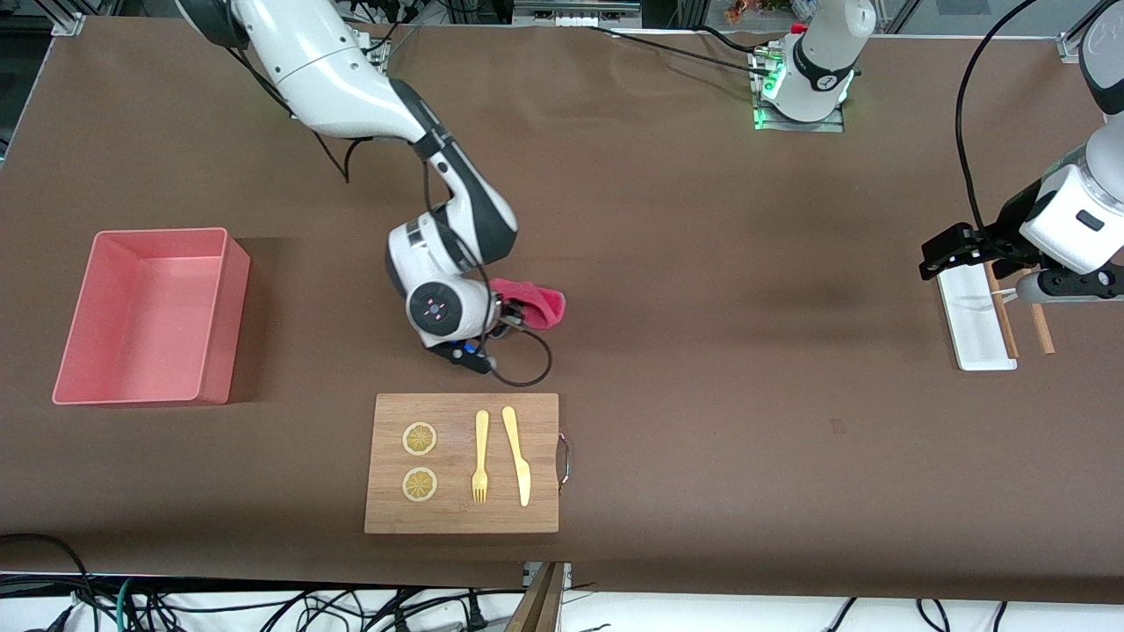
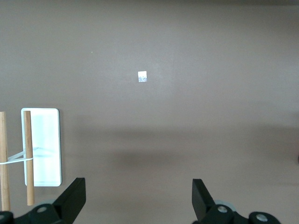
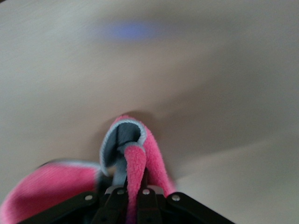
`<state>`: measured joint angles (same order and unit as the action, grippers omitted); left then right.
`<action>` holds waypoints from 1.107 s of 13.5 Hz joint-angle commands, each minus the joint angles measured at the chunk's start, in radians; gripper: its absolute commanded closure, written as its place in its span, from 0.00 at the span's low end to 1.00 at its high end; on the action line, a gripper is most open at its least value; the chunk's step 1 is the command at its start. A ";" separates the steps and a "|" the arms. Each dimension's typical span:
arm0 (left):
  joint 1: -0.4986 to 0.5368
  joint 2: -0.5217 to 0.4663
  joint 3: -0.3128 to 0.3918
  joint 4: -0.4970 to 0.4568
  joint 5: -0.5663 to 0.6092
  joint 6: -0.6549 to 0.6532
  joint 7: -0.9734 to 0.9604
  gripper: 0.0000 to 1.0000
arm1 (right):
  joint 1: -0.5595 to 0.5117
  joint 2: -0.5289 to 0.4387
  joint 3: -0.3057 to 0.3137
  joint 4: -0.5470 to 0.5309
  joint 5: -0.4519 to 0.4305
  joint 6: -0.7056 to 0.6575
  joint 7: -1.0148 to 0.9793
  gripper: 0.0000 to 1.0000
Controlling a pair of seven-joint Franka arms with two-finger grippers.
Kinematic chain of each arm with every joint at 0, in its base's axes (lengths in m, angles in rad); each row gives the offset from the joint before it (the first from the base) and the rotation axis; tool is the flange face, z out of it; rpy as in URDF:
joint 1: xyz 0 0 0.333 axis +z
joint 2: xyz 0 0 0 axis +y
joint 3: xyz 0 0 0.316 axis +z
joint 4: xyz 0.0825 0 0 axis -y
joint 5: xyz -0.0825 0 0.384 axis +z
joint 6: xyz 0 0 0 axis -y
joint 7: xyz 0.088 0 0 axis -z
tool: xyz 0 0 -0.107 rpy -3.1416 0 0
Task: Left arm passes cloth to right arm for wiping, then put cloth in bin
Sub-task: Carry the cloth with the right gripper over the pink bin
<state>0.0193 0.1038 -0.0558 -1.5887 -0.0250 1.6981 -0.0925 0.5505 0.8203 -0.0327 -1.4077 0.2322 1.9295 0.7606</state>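
The magenta-pink cloth is pinched in my right gripper, low over the bare brown table just off the wooden board's edge; I cannot tell whether it touches the table. In the right wrist view the cloth folds out from between the shut fingers of the right gripper. The salmon-pink bin stands empty toward the right arm's end of the table. My left gripper waits over the white tray, and its own view shows the left gripper open with nothing between its fingers.
A wooden board carries two lemon slices, a yellow fork and a yellow knife. A small white tray with wooden sticks beside it lies at the left arm's end.
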 commanded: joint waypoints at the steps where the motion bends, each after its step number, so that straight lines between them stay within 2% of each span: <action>1: -0.006 0.014 -0.009 0.044 0.037 -0.017 0.008 0.00 | 0.006 -0.012 -0.079 -0.008 -0.060 -0.101 -0.143 1.00; 7: -0.006 0.014 -0.009 0.044 0.037 -0.017 0.008 0.00 | 0.005 -0.013 -0.323 -0.008 -0.054 -0.184 -0.560 1.00; 9: -0.006 0.014 -0.010 0.044 0.037 -0.018 0.008 0.00 | 0.000 -0.020 -0.384 -0.008 -0.050 -0.208 -0.683 1.00; 11: -0.006 0.014 -0.010 0.044 0.037 -0.018 0.008 0.00 | -0.007 -0.041 -0.404 -0.008 -0.045 -0.225 -0.721 1.00; 15: -0.006 0.014 -0.010 0.044 0.037 -0.018 0.008 0.00 | -0.009 -0.163 -0.420 0.006 -0.047 -0.271 -0.721 1.00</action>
<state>0.0182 0.1038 -0.0629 -1.5758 -0.0250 1.6972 -0.0925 0.5381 0.7414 -0.4426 -1.3897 0.1814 1.6971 0.0619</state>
